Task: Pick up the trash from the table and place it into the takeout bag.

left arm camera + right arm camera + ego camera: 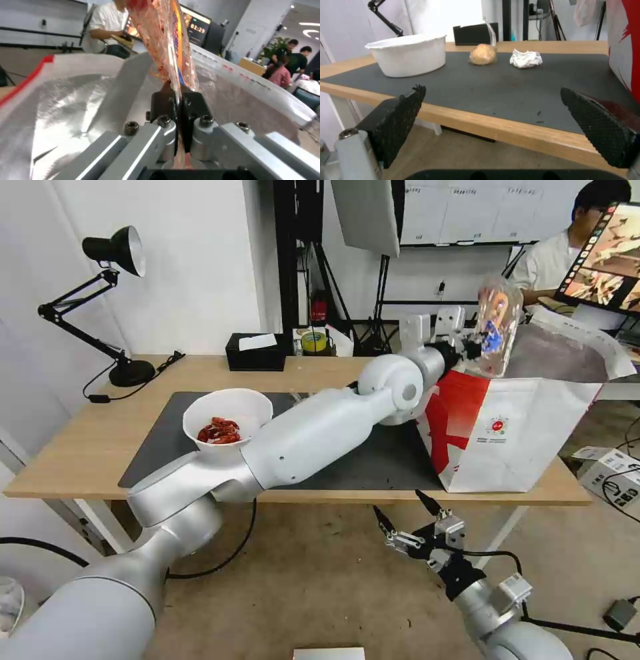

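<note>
from the head view, i hold my left gripper [475,345] out at about 1 o'clock, over the open takeout bag [527,437], so the clear tray [498,323] can drop in. the tray stands on end, long side up and down.

left wrist view: jaws are pinched tight on the tray's edge.

right wrist view: my right gripper [493,125] waits low at 5 o'clock, jaws wide apart. bowl [407,57], tan lump [482,54] and tissue [525,58] sit on the mat [506,87].

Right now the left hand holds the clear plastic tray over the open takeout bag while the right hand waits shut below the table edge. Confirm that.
Not quite: the right hand is open, its pads spread wide in the right wrist view. The rest stands: the left hand grips the clear plastic tray over the open takeout bag, and the right waits below the table edge.
</note>
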